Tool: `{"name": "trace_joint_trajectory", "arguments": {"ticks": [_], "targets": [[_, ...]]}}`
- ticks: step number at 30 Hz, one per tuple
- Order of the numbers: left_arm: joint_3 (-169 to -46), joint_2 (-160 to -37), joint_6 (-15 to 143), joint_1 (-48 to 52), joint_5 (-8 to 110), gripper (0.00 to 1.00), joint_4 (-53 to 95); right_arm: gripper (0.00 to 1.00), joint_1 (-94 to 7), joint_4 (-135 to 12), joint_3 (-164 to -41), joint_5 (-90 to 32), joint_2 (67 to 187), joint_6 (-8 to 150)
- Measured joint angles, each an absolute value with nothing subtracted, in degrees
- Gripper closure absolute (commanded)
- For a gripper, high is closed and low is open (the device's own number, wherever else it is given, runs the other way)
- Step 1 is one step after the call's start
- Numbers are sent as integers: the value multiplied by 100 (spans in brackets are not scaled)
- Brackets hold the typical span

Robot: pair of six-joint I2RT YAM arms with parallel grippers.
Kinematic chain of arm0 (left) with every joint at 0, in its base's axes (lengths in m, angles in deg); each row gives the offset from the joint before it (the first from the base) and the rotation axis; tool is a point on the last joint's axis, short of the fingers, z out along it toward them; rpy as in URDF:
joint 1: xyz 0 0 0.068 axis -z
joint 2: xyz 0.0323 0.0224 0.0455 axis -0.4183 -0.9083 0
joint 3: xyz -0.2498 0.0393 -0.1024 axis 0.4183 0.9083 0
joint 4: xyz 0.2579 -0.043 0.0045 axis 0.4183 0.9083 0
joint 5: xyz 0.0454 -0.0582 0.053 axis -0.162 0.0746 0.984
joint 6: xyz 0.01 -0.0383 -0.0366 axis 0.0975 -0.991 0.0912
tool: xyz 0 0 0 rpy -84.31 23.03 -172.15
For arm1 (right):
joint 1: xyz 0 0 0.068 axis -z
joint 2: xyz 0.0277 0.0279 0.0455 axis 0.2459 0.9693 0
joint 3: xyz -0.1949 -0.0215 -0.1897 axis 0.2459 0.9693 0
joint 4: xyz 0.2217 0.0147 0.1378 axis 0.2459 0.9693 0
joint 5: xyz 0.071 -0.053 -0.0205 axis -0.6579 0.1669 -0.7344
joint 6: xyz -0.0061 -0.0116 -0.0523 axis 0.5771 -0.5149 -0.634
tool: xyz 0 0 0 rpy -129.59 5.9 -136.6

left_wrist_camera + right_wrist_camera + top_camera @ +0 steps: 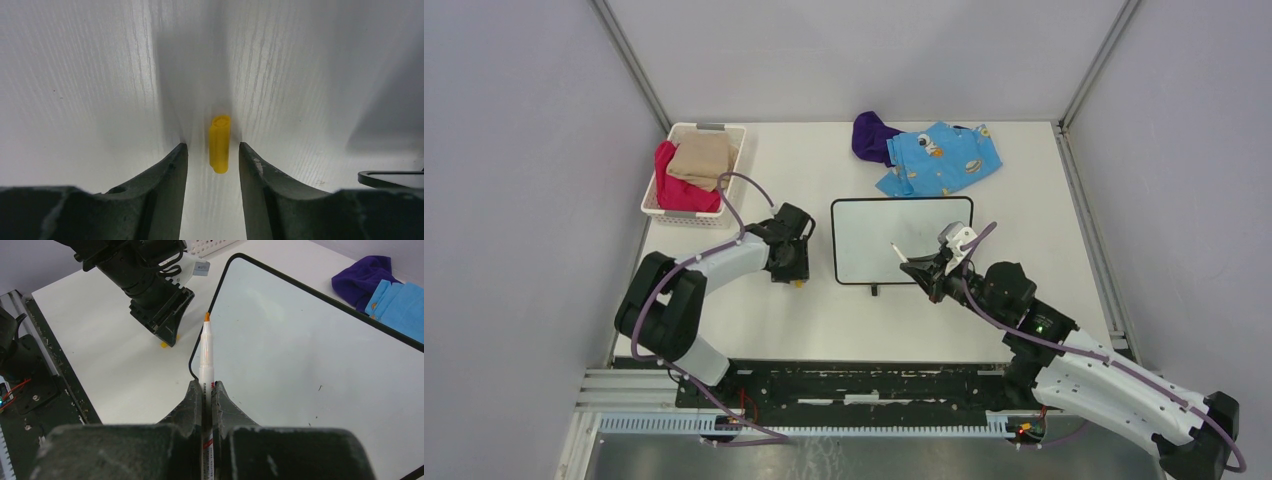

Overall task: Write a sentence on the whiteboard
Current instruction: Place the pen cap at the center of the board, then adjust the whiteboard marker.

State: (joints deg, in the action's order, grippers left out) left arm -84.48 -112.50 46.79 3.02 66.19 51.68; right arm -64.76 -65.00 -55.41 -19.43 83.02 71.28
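We are clamping the right end effector [206,387] shut on the barrel of the marker [205,350]. Its bare orange tip is pointing forward, so the nib is free to meet the board. We are holding it over the near half of the whiteboard [310,355], about level and high above the white face. The tip is not touching.

The whiteboard is lying flat on the surface [1024,180] between the two arms, and no sentence is showing on it yet. By our judgement the writing is only about to begin.

We are standing the left end effector [212,150] with its jaws apart, one on either side of the yellow cap [220,142]. The cap is lying on the surface just left of the board, with a gap at each side, so nothing is gripping it. Lying there, we judge, it is staying clear of the writing path yet within reach for recapping.
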Motion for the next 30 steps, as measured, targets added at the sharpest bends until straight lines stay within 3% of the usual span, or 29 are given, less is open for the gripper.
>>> {"name": "trace_joint_trajectory", "arguments": {"ticks": [9, 15, 20, 24, 30], "targets": [[-8431, -10762, 4677, 300, 6756, 32, 5186, 100, -6476, -6456, -5661, -1947, 8313, 7128], [-8748, -9772, 4677, 298, 6979, 16, 5284, 100, -6476, -6401, -5890, -1969, 8379, 7128], [-9159, -8472, 4843, 298, 6817, 10, 4825, 100, -6476, -6382, -6010, -1995, 8387, 7125], [-9163, -7711, 4928, 295, 5948, 6, 3711, 100, -6476, -6650, -5877, -2135, 8368, 7176], [-8676, -7702, 4797, 372, 3854, 5, 1680, 100, -6476, -7468, -5394, -2448, 8326, 7438]]}}
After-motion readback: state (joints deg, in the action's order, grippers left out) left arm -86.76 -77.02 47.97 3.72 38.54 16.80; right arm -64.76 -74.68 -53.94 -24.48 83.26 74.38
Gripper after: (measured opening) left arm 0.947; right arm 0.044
